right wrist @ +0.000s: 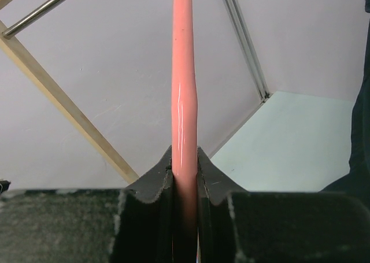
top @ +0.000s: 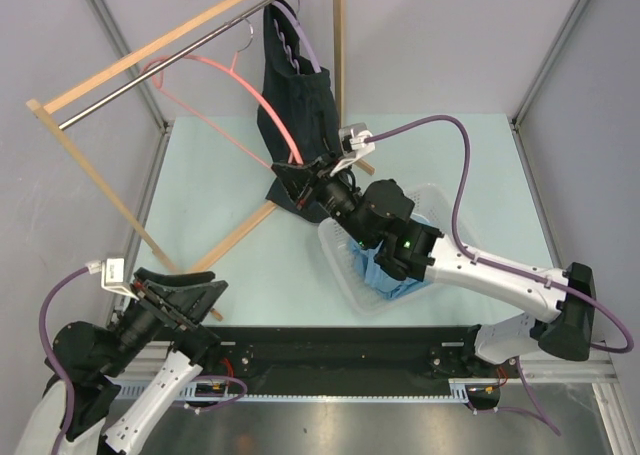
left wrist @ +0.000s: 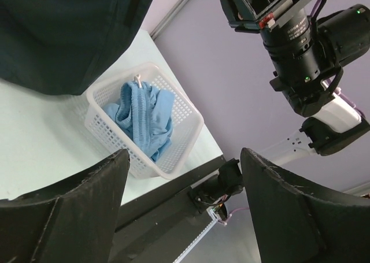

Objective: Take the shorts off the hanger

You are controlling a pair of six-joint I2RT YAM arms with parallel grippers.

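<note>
While your right jaws are pinched nearly shut on the pink hanger (right wrist: 184,89), its rod clamped between the pads, your left jaws stand wide apart with nothing between them, high over the near left corner of the tabletop (top: 240,265). That pink hanger hangs from the metal rail (top: 170,61) of the wooden rack (top: 95,178). You have the dark shorts (top: 295,105) hanging from a lavender hanger (top: 300,35) at the same rail, just behind your right jaws, their lower edge reaching down toward the tabletop. Your light blue shorts (left wrist: 144,115) lie crumpled inside the white basket (left wrist: 107,130), which sits under the right arm.
</note>
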